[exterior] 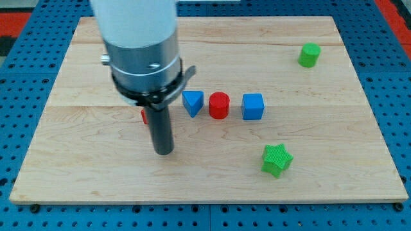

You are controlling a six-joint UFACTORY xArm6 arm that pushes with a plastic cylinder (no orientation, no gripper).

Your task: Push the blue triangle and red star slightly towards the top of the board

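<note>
No jaws are fitted: the arm ends in a straight dark rod, so nothing opens or closes and nothing is held. My tip (164,152) rests on the wooden board (321,186), toward the view's left and below the row of blocks. It touches no block that can be seen; whether it contacts the partly hidden red piece cannot be told.

Just above and to the view's left of the tip, a small sliver of a red block (144,116) shows beside the rod; most of it is hidden behind the rod and the arm's housing, so its shape cannot be made out.

To the view's right of the rod lies a row of three blocks near the board's middle: the blue triangle (192,102), just beside the rod's upper part; a red cylinder (219,105), close to the triangle; and a blue cube (253,106), slightly apart from the cylinder.

A green star (277,160) lies lower, toward the view's bottom right, well apart from the row. A green block (309,55), roughly cylindrical, sits near the board's top right corner.
</note>
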